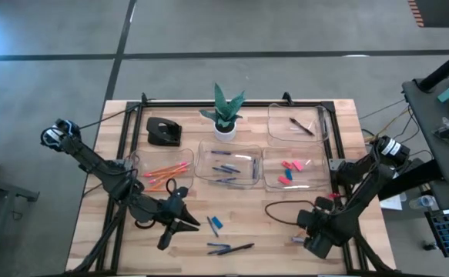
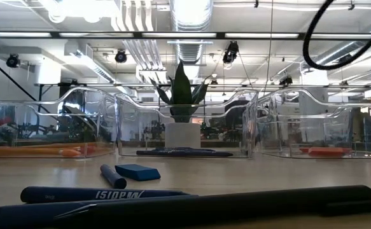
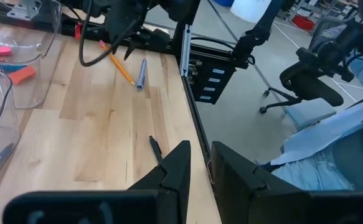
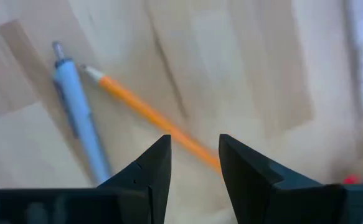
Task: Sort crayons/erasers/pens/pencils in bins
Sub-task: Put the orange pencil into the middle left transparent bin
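While the right pincer (image 4: 193, 163) hangs spread over an orange pencil (image 4: 156, 124) beside a light-blue pen (image 4: 80, 118) on the table (image 1: 263, 231), the left pincer (image 1: 179, 223) hovers slightly parted near loose pens (image 1: 230, 248). Farther off, bins hold pencils (image 1: 162, 171), dark pens and blue crayons (image 1: 228, 165), erasers (image 1: 292, 171), and one pen (image 1: 301, 127).

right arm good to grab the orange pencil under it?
Likely yes. The right claw hovers open directly over the orange pencil, fingers straddling it; only a light blue pen lies beside it, off the line.
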